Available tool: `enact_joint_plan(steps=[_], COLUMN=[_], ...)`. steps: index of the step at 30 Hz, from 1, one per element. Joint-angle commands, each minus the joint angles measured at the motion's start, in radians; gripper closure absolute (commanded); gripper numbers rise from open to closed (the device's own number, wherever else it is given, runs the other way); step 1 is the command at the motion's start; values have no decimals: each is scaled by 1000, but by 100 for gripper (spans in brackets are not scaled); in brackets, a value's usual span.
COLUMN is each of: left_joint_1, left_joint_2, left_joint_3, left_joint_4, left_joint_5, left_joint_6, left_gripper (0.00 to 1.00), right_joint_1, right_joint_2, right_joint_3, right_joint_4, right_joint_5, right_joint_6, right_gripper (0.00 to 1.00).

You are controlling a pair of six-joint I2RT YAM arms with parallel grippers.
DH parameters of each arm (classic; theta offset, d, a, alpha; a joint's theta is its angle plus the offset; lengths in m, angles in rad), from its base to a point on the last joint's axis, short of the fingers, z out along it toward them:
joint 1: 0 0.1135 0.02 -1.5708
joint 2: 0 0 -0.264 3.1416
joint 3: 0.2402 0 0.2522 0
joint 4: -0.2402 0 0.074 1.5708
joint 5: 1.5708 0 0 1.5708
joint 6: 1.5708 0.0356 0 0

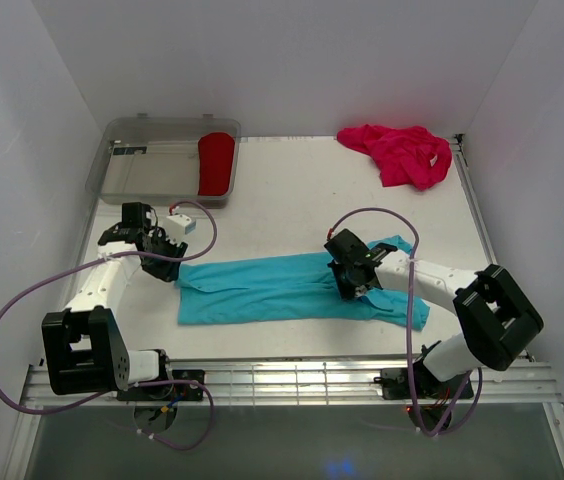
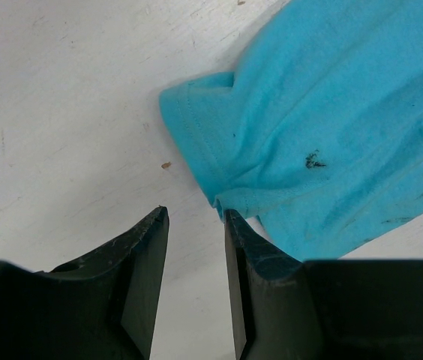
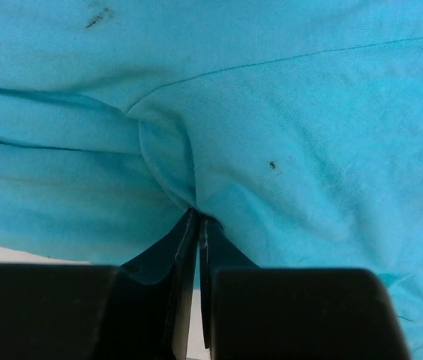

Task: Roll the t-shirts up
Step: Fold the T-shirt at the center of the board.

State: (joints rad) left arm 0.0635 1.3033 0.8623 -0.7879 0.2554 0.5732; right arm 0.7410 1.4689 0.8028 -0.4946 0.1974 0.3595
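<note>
The turquoise t-shirt (image 1: 272, 290) lies as a long, loosely folded band across the near-middle of the table (image 1: 282, 210), running left to right between the two arms. The right gripper (image 3: 196, 219) is down on the band's right part, jaws closed to a sliver with a small pucker of cloth pinched at the tips; creases fan out from the pinch. The left gripper (image 2: 194, 217) sits at the band's left end, jaws about half apart, nothing between them, one fingertip just beside the hemmed corner. The magenta t-shirt (image 1: 397, 152) is crumpled at the far right corner. The red t-shirt (image 1: 216, 164) looks rolled, inside the clear bin (image 1: 132, 175) far left. Handling: light, limp thin knit with no stiffness; it bunches and drags rather than slides, not fragile. A small top pinch likely lifts only one ply. Better hold is probably the full-thickness edge at a short end, all layers, so the roll starts even.
</note>
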Motion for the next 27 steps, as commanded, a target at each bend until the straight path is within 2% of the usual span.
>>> enact_joint_plan(steps=[1,13,20,23,24,27], left_joint_1=[7,6,6,7,6,7], left_joint_2=[-35,-21,-27,-39,-39,-44], left_joint_3=[4,26,24,24,24,26], left_joint_4=[-16,-20,-25,-37,-39,-47], left_joint_5=[-16,4,1,-2,-5,-22], left_joint_6=[19,16,22,33,39,43], left_gripper=[53,53,53,53,52,52], right_joint_1=[3,3,4,3,4,3], right_joint_2=[-19,-143,-116,-96,-94,-102], right_joint_3=[10,13,-28,-27,-25,-24], right_joint_4=[25,47,108,111,113,113], right_joint_5=[-24,-165,-245,-251,-254,-257], right_joint_6=[-4,-30,-24,-28,-30,-34], right_gripper=[92,92,92,83,71,53])
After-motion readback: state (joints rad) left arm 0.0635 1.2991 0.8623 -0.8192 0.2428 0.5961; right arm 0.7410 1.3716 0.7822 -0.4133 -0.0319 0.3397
